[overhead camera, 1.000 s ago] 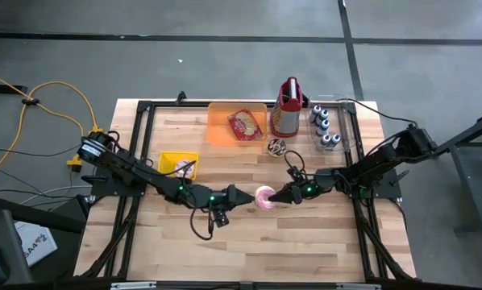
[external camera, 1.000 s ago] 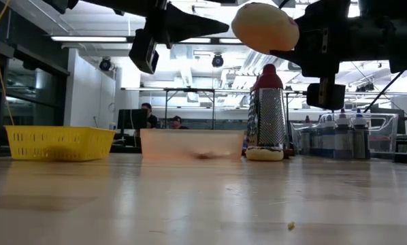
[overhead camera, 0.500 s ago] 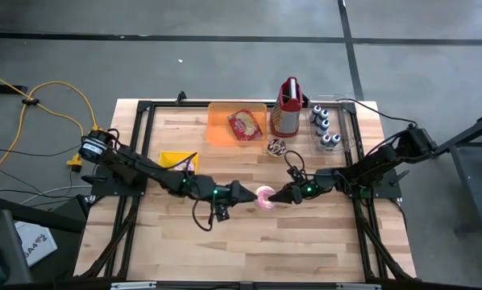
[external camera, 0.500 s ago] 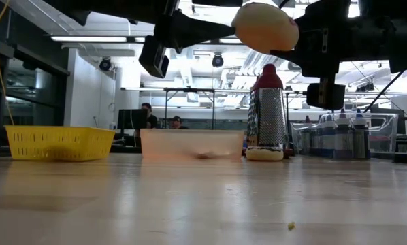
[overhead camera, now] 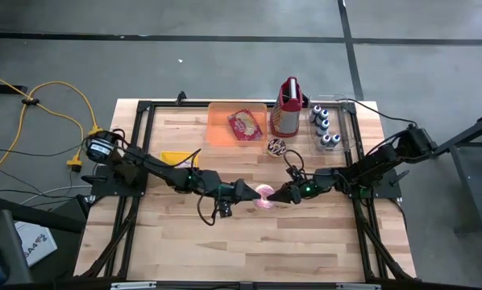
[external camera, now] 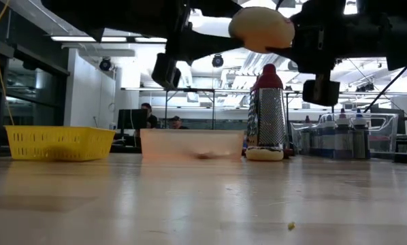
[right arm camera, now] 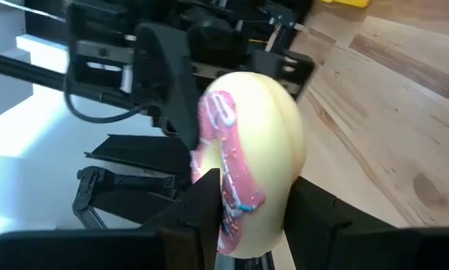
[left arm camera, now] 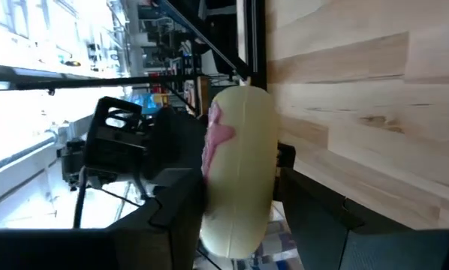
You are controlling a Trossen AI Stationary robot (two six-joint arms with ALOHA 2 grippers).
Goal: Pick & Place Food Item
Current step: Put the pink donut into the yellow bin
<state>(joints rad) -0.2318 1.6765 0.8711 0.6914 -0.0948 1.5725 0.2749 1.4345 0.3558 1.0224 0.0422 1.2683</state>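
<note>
Right gripper [overhead camera: 283, 196] grips my pink-iced donut [overhead camera: 264, 196] above mid-table; left gripper [overhead camera: 251, 193], fingers spread, flanks it. Handover step, I reckon: left must close before right lets go.

Grey floor [overhead camera: 225, 48], yellow cable [overhead camera: 56, 93] (looped), ceiling strip lights [external camera: 98, 39], perhaps seated people [external camera: 148, 114]

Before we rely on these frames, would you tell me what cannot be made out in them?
- Whether the left gripper touches the donut: high view too small; low view, fingertip and donut overlap.
- Orange bin contents: blurred behind its wall in the low view.
- Right gripper: donut hides its fingertips.
</note>
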